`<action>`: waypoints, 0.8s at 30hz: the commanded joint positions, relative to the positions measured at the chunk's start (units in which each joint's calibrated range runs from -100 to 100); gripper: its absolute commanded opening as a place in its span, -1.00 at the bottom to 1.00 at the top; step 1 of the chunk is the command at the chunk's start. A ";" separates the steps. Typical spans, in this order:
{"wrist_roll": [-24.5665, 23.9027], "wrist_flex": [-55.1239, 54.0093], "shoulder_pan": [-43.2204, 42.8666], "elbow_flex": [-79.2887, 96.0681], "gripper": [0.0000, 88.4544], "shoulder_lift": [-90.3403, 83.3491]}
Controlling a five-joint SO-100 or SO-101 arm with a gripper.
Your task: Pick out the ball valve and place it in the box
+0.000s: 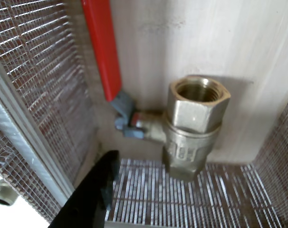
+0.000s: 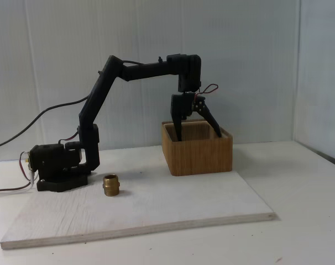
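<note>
The square light-brown wooden box with ribbed walls [image 2: 203, 157] stood on the right of the pale plywood board [image 2: 156, 212]. The black arm arched over from the left, its black two-finger gripper [image 2: 198, 134] dipping inside, jaws spread and empty. The brass ball valve with red lever [image 1: 191, 124] lay on the box floor, apparently heavy, rigid and slick; the hexagonal body offered the surest hold.
</note>
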 commanded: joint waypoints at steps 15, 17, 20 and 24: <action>0.33 0.86 -0.21 0.06 0.00 -18.97; 0.33 0.86 0.08 0.06 0.00 -21.25; 0.33 0.86 0.38 0.06 0.00 -24.98; 0.33 0.86 1.56 0.24 -0.01 -30.33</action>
